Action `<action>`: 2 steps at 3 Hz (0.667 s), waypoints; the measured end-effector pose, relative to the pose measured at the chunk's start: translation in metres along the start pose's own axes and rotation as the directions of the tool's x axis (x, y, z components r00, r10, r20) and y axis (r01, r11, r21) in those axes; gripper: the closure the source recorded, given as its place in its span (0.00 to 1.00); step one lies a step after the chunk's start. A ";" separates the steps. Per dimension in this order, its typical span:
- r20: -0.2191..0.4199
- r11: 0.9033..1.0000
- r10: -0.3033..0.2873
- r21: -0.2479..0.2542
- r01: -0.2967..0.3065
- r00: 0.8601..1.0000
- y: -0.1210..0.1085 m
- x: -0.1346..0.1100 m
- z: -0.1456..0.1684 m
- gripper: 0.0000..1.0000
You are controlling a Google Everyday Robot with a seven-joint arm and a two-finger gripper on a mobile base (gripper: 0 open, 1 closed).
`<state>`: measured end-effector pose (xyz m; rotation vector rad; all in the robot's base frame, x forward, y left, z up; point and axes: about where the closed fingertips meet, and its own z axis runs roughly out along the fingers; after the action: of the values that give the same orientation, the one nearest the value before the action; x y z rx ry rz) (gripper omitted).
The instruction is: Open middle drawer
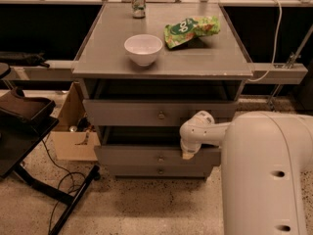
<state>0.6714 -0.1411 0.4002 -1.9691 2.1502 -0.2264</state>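
Sitting second of three in the front of the grey wooden table, the middle drawer is a wide, shallow grey wooden drawer with a flat rectangular front. It has one small round metal knob at its centre. Its long axis runs side to side across the view, so its travel is out toward the camera and the robot. A dark gap shows above its front, and the front looks wider than the grey bottom drawer just beneath. The middle drawer therefore seems to be partly out, though how far cannot be read.

The tool, the tan-tipped end of the white robot arm, is at the upper edge of the middle drawer's front. It sits just to the right of the knob in the view and is apart from it. It seems to rest against that edge. Whether it is clenched or released cannot be told.

The coming pull would likely run straight back toward the robot, square to the long front. Because the tool is off-centre, the drawer might skew on its runners.

Directly above the middle drawer is the taller grey top drawer. Higher up, on the table, stand a white round bowl and a crumpled green snack bag. Left of the middle drawer, on the floor, is a brown cardboard box.
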 end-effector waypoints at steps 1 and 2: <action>0.000 1.000 0.000 0.000 0.000 1.000 -0.001 0.000 -0.003 1.00; -0.003 1.000 0.004 -0.022 -0.004 1.000 0.014 0.006 -0.007 1.00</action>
<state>0.6556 -0.1464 0.4027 -1.9775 2.1668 -0.2060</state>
